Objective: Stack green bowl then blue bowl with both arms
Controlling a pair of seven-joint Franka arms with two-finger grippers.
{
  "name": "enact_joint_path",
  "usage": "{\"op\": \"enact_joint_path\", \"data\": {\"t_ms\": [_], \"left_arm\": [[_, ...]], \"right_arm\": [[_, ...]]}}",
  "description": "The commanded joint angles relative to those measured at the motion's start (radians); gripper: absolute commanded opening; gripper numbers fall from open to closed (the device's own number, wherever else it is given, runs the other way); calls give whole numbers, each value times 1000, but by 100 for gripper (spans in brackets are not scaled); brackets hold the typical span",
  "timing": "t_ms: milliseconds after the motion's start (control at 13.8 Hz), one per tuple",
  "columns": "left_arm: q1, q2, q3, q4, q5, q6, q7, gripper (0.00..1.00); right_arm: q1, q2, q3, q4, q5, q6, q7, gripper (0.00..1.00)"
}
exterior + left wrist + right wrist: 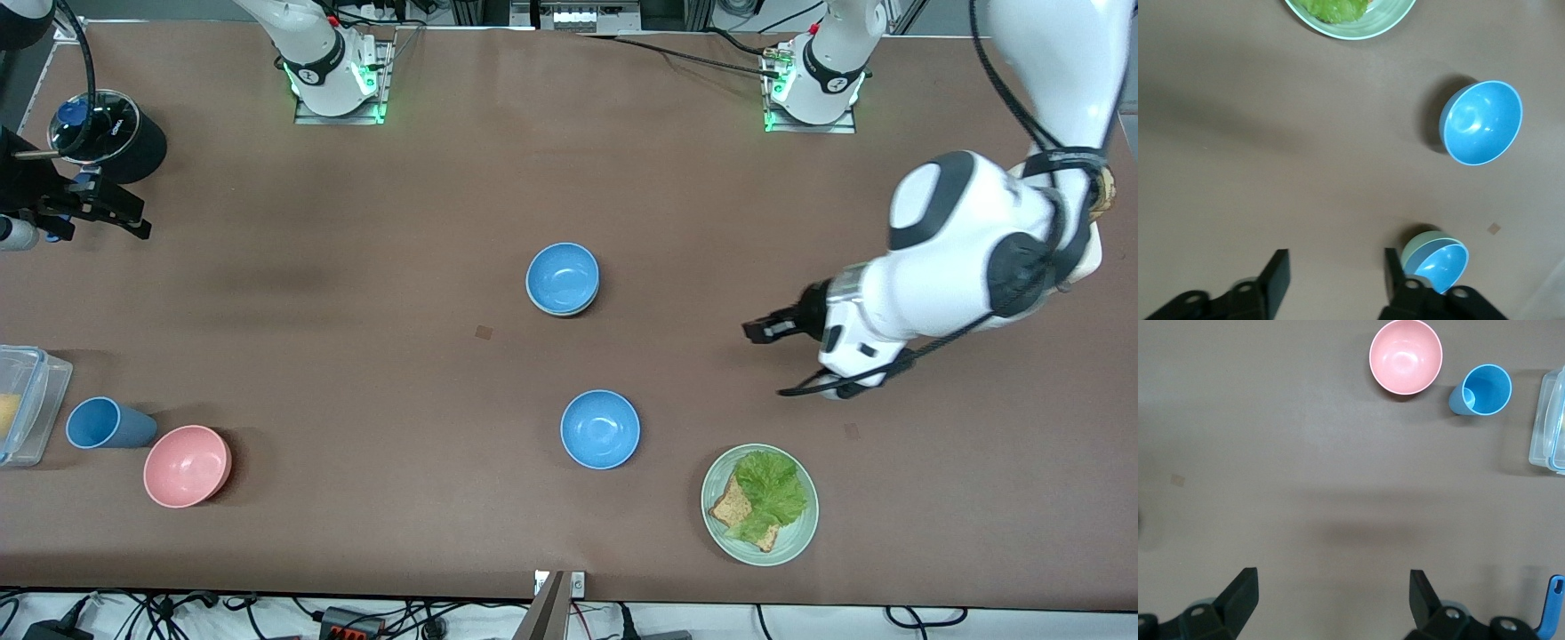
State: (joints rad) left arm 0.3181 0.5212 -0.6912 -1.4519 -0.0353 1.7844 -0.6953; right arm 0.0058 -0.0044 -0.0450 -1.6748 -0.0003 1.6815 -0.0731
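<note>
One blue bowl (562,276) sits nested in the green bowl (562,313), whose pale rim shows under it, at mid-table. In the left wrist view the blue bowl (1442,268) lies inside the green bowl (1416,244). A second blue bowl (600,428) (1481,122) stands alone, nearer the front camera. My left gripper (763,327) (1335,261) is open and empty over bare table, beside the stack toward the left arm's end. My right gripper (124,218) (1335,587) is open and empty over the table at the right arm's end.
A pale green plate (798,533) (1385,20) with lettuce and toast lies near the front edge. A pink bowl (187,465) (1405,357), a blue cup (105,423) (1485,390) and a clear container (31,404) (1546,420) stand at the right arm's end. A black pot (111,133) stands there too.
</note>
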Motion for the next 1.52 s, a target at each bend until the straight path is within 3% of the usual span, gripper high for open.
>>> {"op": "enact_joint_path", "data": {"t_ms": [0,144,433,794,1011,1227,1444], "left_arm": [[-11,3,-2,45,81,-34,68,100],[-8,8,-1,67,130,-72,172,100],[-11,-29,114,96,114,-82,403,100],[-86,-203,336,61,21,-91,502,100],[-178,-280,525,33,25,-92,502,100],[-176,-337,550,8,29,-186,507,100],[-174,-388,550,-65,28,-192,517,100]], "right_arm": [[0,6,4,20,0,-20,10,100],[-1,6,4,20,5,-20,12,100],[0,6,4,20,3,-20,10,100],[3,1,5,20,2,-20,10,100],[3,1,5,20,0,-20,9,100],[2,1,5,20,-1,-20,7,100],[3,0,5,20,-1,-20,7,100]]}}
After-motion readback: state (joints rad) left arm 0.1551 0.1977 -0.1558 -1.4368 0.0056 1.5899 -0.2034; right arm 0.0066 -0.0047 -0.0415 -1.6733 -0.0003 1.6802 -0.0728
